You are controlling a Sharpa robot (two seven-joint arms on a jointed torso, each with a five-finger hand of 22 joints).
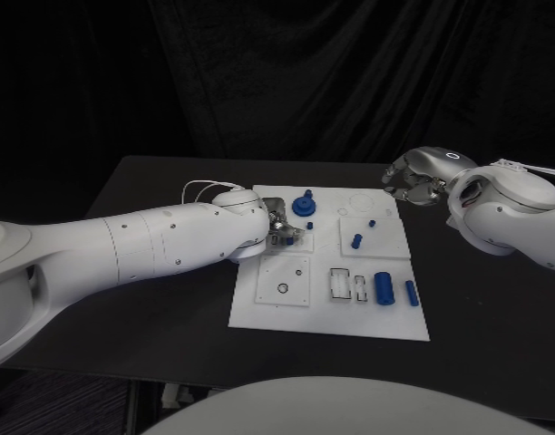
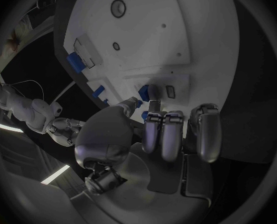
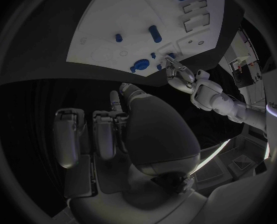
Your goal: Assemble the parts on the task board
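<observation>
The white task board (image 1: 330,308) lies mid-table. My left hand (image 1: 277,231) is at its left edge, the fingers curled. In the left wrist view the thumb and a fingertip of the left hand (image 2: 169,129) hover over a small blue part (image 2: 144,91) beside a rectangular slot. A blue knob (image 1: 304,206) stands just beyond it. My right hand (image 1: 419,177) hovers over the board's far right corner with its fingers curled in on nothing; the right wrist view shows the right hand (image 3: 113,129) well above the board (image 3: 113,15).
Blue pegs (image 1: 356,241) (image 1: 373,222) stand in the board's middle. A thick blue cylinder (image 1: 384,287) and a slim one (image 1: 411,292) lie near its front right, next to white slots (image 1: 340,284). Black table (image 1: 160,199) surrounds the board.
</observation>
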